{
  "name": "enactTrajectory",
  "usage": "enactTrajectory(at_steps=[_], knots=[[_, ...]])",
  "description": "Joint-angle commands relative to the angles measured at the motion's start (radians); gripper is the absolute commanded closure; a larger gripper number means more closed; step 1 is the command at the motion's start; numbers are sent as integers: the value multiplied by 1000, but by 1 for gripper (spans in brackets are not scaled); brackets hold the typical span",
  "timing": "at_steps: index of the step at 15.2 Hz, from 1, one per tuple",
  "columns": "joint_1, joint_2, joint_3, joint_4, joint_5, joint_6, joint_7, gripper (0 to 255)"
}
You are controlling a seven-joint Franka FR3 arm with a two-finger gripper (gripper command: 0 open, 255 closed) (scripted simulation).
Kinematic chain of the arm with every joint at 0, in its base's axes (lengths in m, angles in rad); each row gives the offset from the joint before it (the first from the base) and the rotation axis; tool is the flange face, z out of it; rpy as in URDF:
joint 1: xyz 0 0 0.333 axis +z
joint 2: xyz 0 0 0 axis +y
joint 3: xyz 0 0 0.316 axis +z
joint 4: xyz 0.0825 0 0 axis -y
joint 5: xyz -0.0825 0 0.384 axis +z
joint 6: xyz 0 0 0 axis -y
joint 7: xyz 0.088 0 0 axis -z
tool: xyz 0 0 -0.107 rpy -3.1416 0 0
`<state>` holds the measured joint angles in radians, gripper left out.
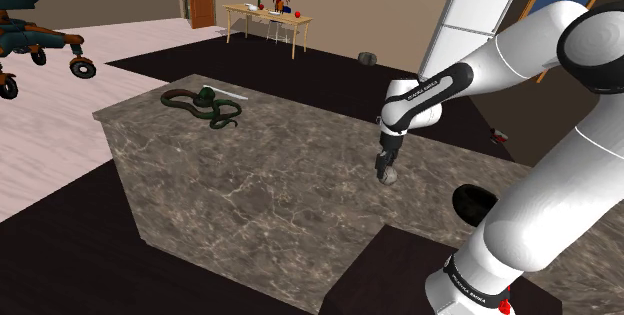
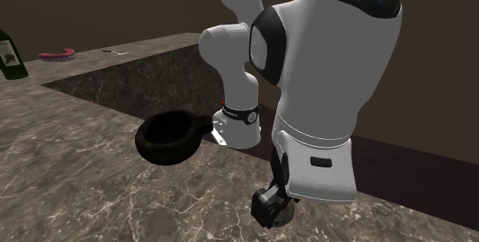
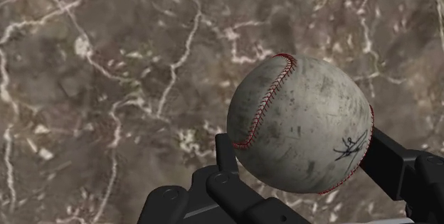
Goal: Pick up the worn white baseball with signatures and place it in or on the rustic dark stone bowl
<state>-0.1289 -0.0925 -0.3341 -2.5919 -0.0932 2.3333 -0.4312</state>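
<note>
Wrist view: tool (image 3: 306, 160) was closed tight around the dirty white ball (image 3: 302, 116).
Bowl (image 2: 153, 150): dark, sat on the table (image 2: 77, 179), apart from the ball.

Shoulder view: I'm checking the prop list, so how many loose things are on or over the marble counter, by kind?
Baseball, in the hand: 1
Dark bowl: 1
Dark green snake figure: 1
Thin white stick: 1
Total: 4

Grey-white baseball (image 3: 299, 119) with red stitching, black bowl (image 2: 159, 149), brown white-veined counter (image 3: 107, 80)
</note>
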Motion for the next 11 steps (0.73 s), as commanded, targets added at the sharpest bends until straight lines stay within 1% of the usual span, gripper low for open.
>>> enactTrajectory(at_steps=[1, 11], knots=[[-1, -13, 0, 3, -5, -16, 3, 255], [-7, -128, 12, 48, -32, -174, 24, 255]])
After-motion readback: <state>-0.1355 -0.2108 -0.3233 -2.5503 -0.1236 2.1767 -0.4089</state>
